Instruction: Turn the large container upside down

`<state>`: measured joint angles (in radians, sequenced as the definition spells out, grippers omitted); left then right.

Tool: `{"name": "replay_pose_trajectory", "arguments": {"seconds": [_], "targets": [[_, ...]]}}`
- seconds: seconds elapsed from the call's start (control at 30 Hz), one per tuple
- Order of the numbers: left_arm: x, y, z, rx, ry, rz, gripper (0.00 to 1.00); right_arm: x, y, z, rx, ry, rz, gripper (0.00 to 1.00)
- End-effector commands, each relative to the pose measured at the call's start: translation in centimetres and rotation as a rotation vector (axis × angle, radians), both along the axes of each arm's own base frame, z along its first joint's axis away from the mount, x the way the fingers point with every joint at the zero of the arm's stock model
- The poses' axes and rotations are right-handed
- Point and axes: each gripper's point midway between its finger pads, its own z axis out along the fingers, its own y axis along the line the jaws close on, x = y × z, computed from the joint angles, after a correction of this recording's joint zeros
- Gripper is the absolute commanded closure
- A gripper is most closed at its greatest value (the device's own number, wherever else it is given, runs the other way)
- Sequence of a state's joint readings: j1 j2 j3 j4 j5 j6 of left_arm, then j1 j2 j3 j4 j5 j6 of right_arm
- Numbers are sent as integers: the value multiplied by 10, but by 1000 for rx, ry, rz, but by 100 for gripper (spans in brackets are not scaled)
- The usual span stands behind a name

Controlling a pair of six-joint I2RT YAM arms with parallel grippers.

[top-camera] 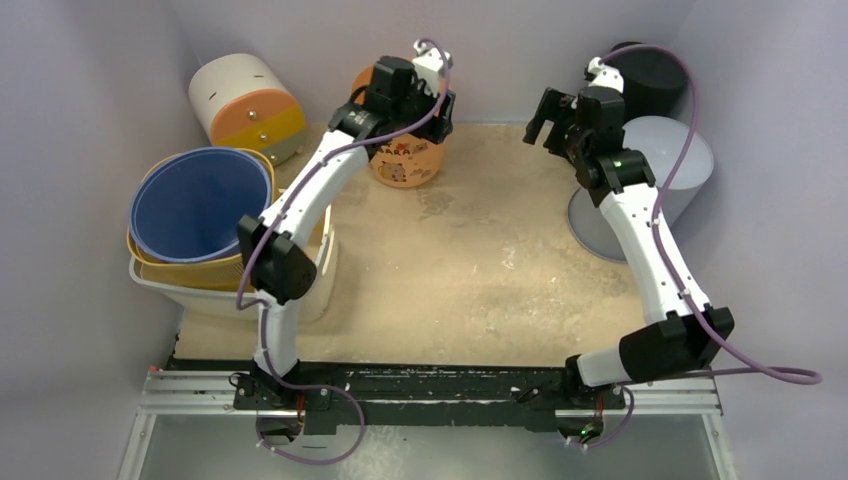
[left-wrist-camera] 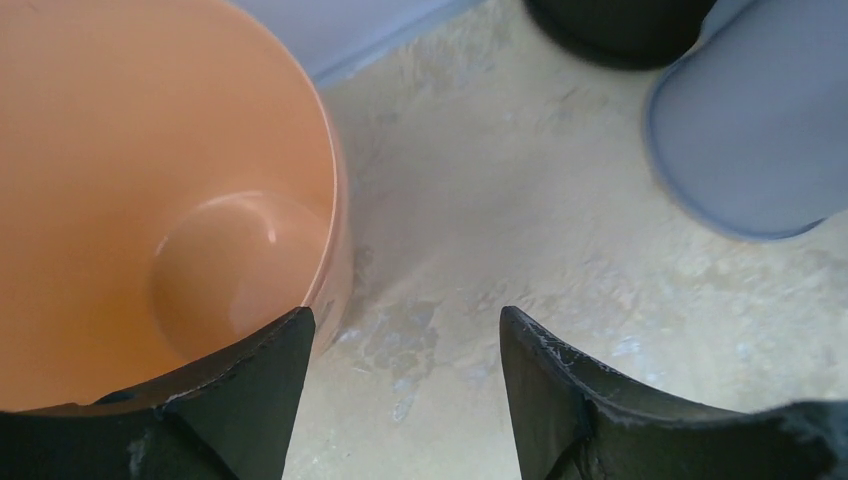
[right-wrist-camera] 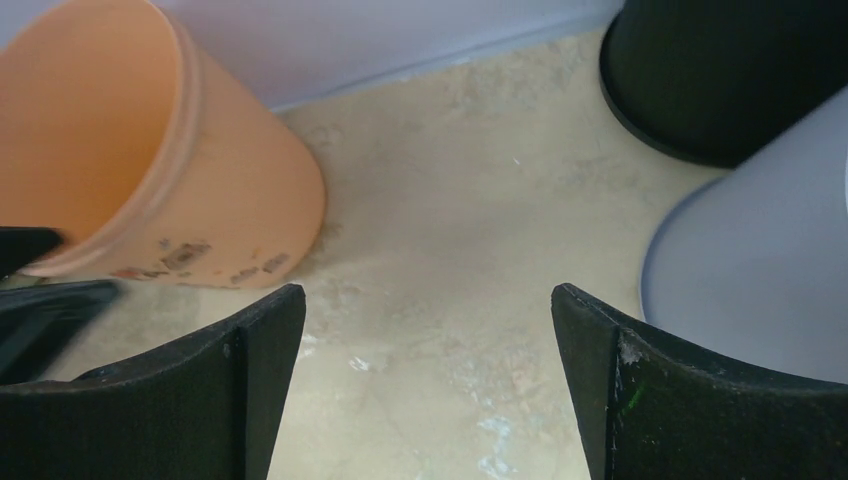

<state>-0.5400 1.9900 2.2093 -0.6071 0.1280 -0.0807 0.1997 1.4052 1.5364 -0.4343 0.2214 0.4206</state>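
1. Two hands are in view, the right spread wide and the left part open, and neither pinches anything.
2. My left hand (top-camera: pixel 440 112) hangs at the rear of the bench (top-camera: pixel 470 260), right over the orange container (top-camera: pixel 405 165).
3. From my left wrist I look down into that container's open mouth and see its smooth floor. Its rim runs down to my left finger (left-wrist-camera: pixel 250 385), but I cannot tell whether they touch. Only bare bench shows in the gap between the fingers.
4. The orange container stands near the back wall with its printed side facing the arm bases.
5. My right hand (top-camera: pixel 537 120) hovers over bare bench at the rear right — well apart from the orange container, which its wrist camera sees off to the left.
6. A grey container (top-camera: pixel 680 150) sits just beside my right arm, and a black container (top-camera: pixel 650 75) sits behind it in the corner.
7. At the left, a blue bucket (top-camera: pixel 195 205) is nested in a stack of other bins. A white, orange and yellow drum (top-camera: pixel 245 100) lies behind the stack.
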Motion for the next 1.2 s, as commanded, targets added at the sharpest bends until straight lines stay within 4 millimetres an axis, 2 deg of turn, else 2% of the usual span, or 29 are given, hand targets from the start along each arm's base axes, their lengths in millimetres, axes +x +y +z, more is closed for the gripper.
{"name": "replay_pose_trajectory", "arguments": {"seconds": [0.0,0.13,0.27,0.43,0.53,0.63,0.73,0.83,1.0,1.17], "targets": [[28,-6,-26,34,-24,-20,35,12,8,55,9,-147,59,5],[47,-9,-33,11,-46,35,36,9,6,61,-14,-171,66,4],[56,-8,-26,-3,-77,76,37,2,2,57,-28,-173,59,3],[35,-13,-4,-30,-81,-10,37,-3,0,54,-23,-174,51,3],[23,-15,17,-85,-112,-35,37,-1,0,53,-19,-175,51,3],[18,-14,33,-86,-146,-35,37,3,3,51,-18,-168,60,3],[19,-8,38,-65,-164,-15,37,9,6,49,-20,-160,71,3],[27,1,27,-23,-168,33,36,14,7,46,-31,-150,81,3],[52,18,-13,85,-127,145,36,17,9,43,-33,-139,93,3],[67,29,-31,136,-121,216,35,17,8,41,-38,-127,89,3]]}}
